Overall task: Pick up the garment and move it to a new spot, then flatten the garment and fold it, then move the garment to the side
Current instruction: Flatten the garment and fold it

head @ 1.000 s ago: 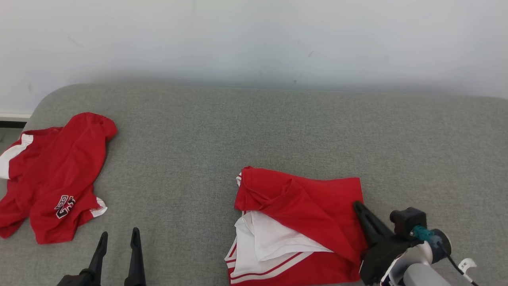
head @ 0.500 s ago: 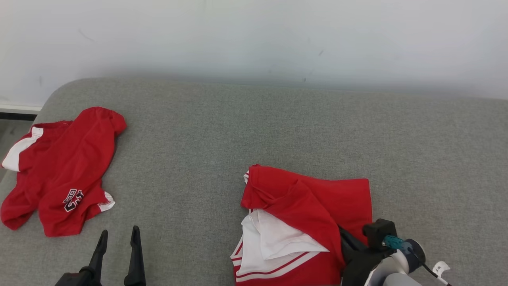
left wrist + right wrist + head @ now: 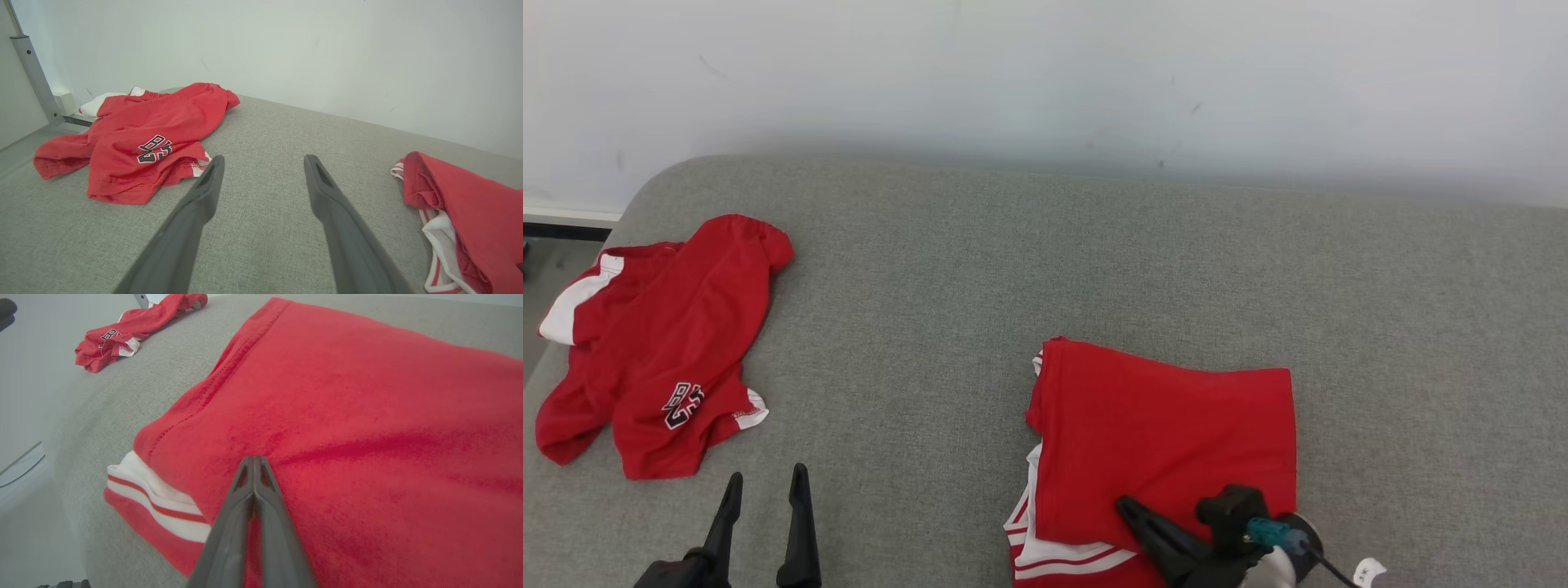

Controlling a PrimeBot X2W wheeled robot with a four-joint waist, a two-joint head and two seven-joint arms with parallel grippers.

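Garment folded on grey cushion | right gripper jaws together, atop it

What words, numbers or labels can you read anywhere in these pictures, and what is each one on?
"23", probably: black white-edged print, seen upside down and creased, on the crumpled red garment.
Unreadable: a dark mark on the small white tag at the head view's bottom right, too small.
None visible on the folded red garment.
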